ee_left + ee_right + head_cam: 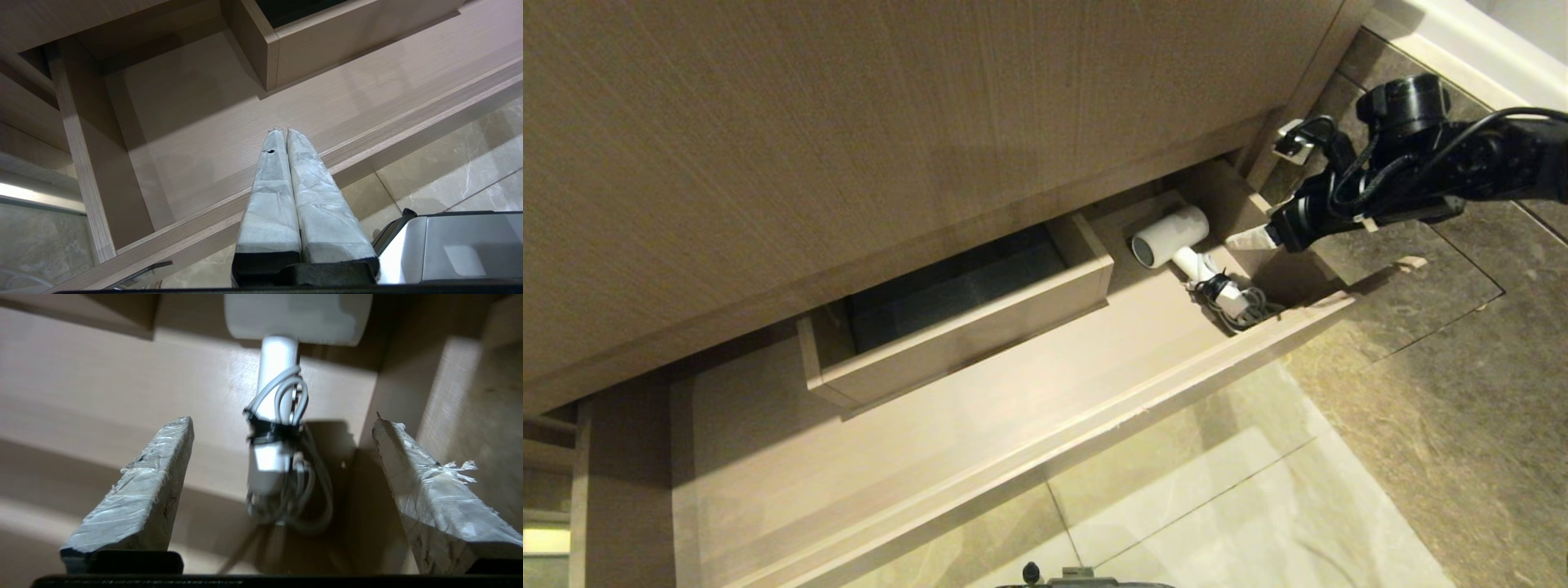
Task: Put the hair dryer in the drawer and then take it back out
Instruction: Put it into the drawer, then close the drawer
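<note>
Step 1 done: hair dryer [1172, 237] lying in drawer [1029, 457] at 2 o'clock. Right gripper [282, 420] jaws wide, empty, above handle. Next: lower, close on handle, lift out.

Wood-grain vanity panel [849, 122] above glossy beige and brown marble floor tiles [1421, 425].

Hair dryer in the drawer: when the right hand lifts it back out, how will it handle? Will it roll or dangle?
The hair dryer has a rounded barrel, so a nudge might roll it, though the handle should limit that. Its coiled cord is strapped to the handle by a black strap, yet loose loops will probably flop. The smooth white shell could be slippery for the open right hand.
</note>
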Motion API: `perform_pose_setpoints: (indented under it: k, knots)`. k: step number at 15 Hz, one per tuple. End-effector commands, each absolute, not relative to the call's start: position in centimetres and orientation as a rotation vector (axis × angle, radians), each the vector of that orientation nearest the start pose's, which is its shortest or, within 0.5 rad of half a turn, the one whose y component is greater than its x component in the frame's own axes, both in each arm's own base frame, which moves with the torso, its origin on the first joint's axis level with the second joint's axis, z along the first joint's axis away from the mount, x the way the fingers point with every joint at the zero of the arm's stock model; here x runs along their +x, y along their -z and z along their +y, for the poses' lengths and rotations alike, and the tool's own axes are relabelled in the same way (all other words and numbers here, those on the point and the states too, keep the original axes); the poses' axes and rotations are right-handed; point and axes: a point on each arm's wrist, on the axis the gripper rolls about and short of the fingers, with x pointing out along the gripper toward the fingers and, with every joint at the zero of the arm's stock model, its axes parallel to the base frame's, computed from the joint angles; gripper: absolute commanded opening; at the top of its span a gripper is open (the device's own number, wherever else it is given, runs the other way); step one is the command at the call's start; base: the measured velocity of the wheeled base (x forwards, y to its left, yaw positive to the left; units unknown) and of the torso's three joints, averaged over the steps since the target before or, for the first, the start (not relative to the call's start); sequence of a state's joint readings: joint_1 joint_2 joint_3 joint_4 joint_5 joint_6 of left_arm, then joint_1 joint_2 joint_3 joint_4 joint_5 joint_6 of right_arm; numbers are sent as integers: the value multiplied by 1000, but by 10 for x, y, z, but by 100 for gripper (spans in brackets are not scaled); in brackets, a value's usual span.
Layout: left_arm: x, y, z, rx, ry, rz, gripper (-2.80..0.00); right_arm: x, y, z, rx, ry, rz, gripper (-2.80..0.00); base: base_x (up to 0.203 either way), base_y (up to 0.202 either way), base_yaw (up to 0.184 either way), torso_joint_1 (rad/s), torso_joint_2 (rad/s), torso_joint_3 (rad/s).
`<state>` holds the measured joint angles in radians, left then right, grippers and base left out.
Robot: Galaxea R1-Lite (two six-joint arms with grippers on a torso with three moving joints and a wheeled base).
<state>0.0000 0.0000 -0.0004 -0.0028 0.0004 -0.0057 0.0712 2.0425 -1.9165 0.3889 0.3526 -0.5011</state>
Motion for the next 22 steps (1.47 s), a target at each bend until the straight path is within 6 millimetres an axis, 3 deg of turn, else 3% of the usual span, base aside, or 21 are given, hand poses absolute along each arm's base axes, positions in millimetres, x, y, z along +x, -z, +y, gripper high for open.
perform_pose_setpoints:
  k: [1,4,5,7,10,13,15,20,22]
  knots:
    - [-23,-76,0,-6,-2,-2,-280,361,-311,32,-418,-522,361,0,0,0,0,0,0,0]
    - [-23,-76,0,-6,0,-3,-280,290,-323,23,-378,-544,526,0,0,0,0,0,0,0]
    - [-23,-76,0,-6,-2,-2,-280,270,-316,20,-355,-553,599,-280,0,0,0,0,0,0]
    - [-23,-76,0,-6,-2,-3,-280,240,-308,16,-343,-537,700,-280,0,0,0,0,0,0]
    - [-23,-76,0,-6,-1,-3,-280,194,-284,9,-413,-379,1035,-280,0,0,0,0,0,0]
    - [-23,-76,0,-6,-1,-3,-280,189,-272,10,-436,-405,1111,-280,0,0,0,0,0,0]
    - [-23,-76,0,-6,-2,-2,-280,202,-267,10,-440,-411,1122,-280,0,0,0,0,0,0]
    - [-23,-76,0,-6,-1,-2,-280,271,-257,12,-474,-364,977,-280,0,0,0,0,0,0]
    - [-23,-76,0,-6,-2,-2,-280,285,-255,9,-517,-369,954,-280,0,0,0,0,0,0]
